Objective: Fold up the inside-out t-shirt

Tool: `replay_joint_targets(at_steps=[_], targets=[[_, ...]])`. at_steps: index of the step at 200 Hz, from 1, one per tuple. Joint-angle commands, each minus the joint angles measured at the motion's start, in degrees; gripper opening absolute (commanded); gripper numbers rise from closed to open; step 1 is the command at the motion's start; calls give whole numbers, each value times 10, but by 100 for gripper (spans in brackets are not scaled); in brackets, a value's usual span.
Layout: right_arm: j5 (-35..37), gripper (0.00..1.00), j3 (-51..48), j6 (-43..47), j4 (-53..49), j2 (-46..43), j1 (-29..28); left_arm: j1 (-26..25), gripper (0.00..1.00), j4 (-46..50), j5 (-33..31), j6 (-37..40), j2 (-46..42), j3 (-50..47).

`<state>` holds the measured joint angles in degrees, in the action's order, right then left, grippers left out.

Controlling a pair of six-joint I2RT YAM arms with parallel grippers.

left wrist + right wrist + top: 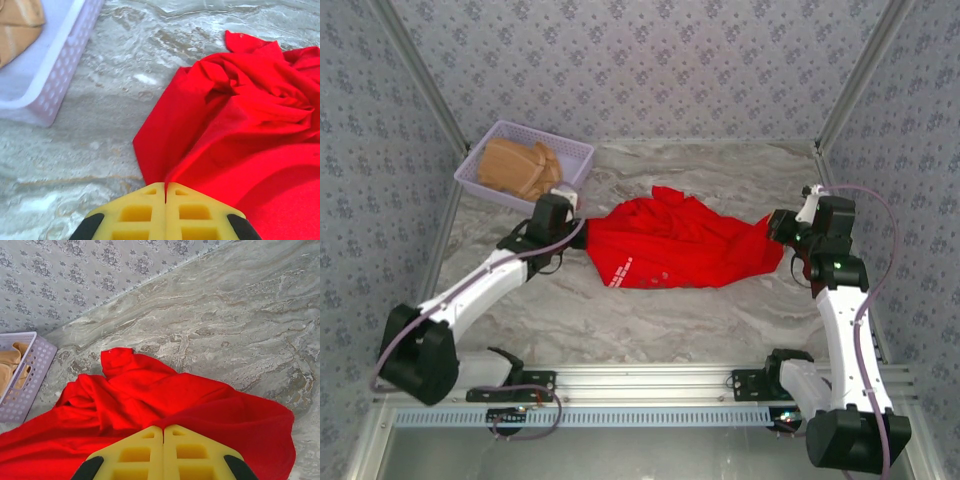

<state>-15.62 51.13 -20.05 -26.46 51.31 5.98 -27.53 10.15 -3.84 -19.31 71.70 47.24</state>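
Observation:
The red t-shirt [680, 245] lies bunched across the middle of the marble table, with small white lettering near its front left edge. My left gripper [570, 215] is shut on the shirt's left end; in the left wrist view its yellow fingers [135, 212] pinch a fold of the t-shirt [240, 130] at the tips. My right gripper [782, 228] is shut on the shirt's right end. In the right wrist view the t-shirt [150, 395] rises into the closed yellow fingers [195, 452].
A lavender basket [575, 155] with a tan folded garment [515, 168] stands at the back left, close behind my left gripper. The basket [55, 85] also fills the left wrist view's upper left corner. Patterned walls enclose the table [650, 320].

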Motion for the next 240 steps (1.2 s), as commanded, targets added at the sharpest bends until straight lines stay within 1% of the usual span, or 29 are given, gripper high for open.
replay_joint_targets(at_steps=[1, 32, 39, 49, 62, 81, 102, 132, 154, 181, 192, 202, 215, 225, 240], targets=[[14, 0, 2, 9, -11, -11, 2, 2, 1, -28, 41, -41, -37, -71], [31, 0, -22, 15, -37, -36, 3, 2, 8, -34, 114, -105, -75, -174], [31, 0, -27, 15, -38, -39, 3, 2, 11, -38, 123, -110, -83, -190], [35, 0, -32, 13, -35, -38, 3, 2, 20, -35, 124, -111, -90, -201], [37, 0, -36, 13, -29, -35, 2, 2, 26, -30, 123, -111, -93, -199], [28, 0, -40, 12, -29, -31, 2, 2, 42, -23, 125, -103, -78, -181], [25, 0, -41, 11, -29, -32, 2, 1, 51, -8, 122, -78, -34, -146], [18, 0, -38, 11, -27, -28, 1, -7, 59, 3, 98, -41, 35, -105], [14, 0, -37, 11, -24, -25, 1, -7, 60, 14, 85, -24, 85, -76], [11, 0, -37, 11, -24, -24, 1, -10, 61, 24, 94, 5, 125, -43], [10, 0, -37, 11, -24, -24, 0, -18, 66, 34, 91, 22, 133, -28], [10, 0, -37, 11, -23, -24, 1, -29, 71, 42, 74, 34, 138, -16], [8, 0, -37, 11, -22, -24, 1, -49, 75, 57, 35, 51, 147, -2], [7, 0, -38, 11, -20, -24, 0, -58, 76, 74, -7, 60, 161, 17], [3, 0, -40, 11, -17, -22, 0, -66, 76, 98, -48, 68, 189, 44]])
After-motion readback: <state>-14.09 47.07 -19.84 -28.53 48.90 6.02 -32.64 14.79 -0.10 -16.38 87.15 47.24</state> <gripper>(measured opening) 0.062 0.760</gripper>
